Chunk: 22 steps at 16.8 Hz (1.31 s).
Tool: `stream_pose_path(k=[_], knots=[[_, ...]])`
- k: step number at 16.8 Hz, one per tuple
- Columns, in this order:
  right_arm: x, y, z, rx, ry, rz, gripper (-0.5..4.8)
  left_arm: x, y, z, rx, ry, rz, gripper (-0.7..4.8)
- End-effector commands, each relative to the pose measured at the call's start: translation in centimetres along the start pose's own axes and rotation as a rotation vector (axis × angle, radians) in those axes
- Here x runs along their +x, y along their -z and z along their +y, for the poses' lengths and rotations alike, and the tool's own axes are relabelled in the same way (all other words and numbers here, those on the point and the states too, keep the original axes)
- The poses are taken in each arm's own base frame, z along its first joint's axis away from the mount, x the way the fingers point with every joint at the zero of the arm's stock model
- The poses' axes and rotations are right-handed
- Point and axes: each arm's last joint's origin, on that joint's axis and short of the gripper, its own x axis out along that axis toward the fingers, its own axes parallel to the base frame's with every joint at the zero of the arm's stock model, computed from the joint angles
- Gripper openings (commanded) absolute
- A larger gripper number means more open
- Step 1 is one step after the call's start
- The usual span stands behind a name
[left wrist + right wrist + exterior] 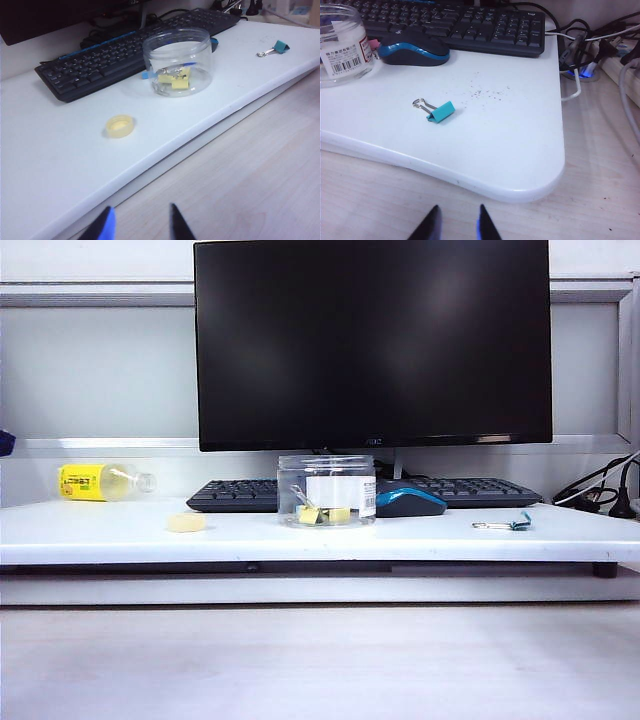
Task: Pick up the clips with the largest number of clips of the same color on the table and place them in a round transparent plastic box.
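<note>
Resting on the white shelf [120, 532], the box [177, 60] holds both pale-yellow clips [175, 79], while the left gripper [140, 222] and right gripper [457, 222] hang empty, jaws parted, near the shelf's front edge; any renewed reach risks knocking the box over.

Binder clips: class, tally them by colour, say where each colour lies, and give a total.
Pale-yellow clips: 2, both inside the round transparent plastic box.
Teal-green clip: 1, lying on the white board, apart from the box.
Pink clip: 1, on the white board beside the box.
Blue clip: 1, on the white board beside the box.
Total: 5 binder clips.
</note>
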Motion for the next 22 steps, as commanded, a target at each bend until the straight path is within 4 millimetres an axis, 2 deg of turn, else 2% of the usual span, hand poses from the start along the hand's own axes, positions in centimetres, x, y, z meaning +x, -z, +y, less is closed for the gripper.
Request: stream_pose_path(k=[1, 8, 14, 22], knots=[[0.0, 0.1, 0.0, 0.001, 0.001, 0.006, 1.04, 0.0, 0.0, 0.0, 0.008, -0.001, -0.008, 1.52], [0.0, 0.0, 0.0, 0.001, 0.001, 0.005, 1.04, 0.0, 0.0, 0.2, 0.005, -0.020, -0.004, 1.52], [-0.1, 0.0, -0.1, 0.004, 0.014, -0.005, 1.03, -0.4, 0.5, 2.3, -0.025, -0.243, 0.039, 1.52], [-0.2, 0.1, -2.4, 0.050, 0.247, 0.005, 1.04, -1.2, 0.9, 4.2, -0.052, -0.449, 0.078, 1.52]])
